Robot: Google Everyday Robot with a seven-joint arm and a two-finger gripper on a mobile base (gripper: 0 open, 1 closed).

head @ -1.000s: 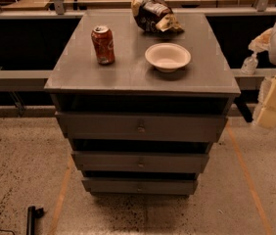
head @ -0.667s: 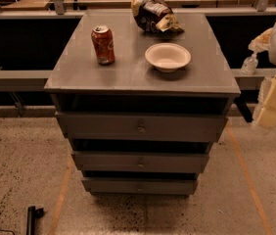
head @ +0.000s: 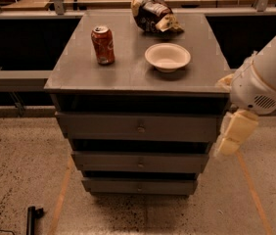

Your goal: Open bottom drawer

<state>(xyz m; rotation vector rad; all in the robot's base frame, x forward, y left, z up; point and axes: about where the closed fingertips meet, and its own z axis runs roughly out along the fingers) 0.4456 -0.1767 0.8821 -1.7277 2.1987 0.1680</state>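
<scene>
Dim, warm light over a speckled floor (head: 15, 165) with orange tape lines (head: 59, 199). Grey cabinet (head: 128, 75) dead centre, grey rail (head: 15, 76) at 9 o'clock, dark gap behind it. Gripper (head: 228, 143) hangs at 3 o'clock, just beside the cabinet.

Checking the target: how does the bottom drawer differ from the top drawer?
The bottom drawer sits lowest; the top drawer sits highest, just under the cabinet top. The bottom drawer's front looks narrower and slimmer than the top drawer's. Both are grey with a small centre knob. The gripper hangs by the top drawer's right end, above the bottom drawer.
</scene>
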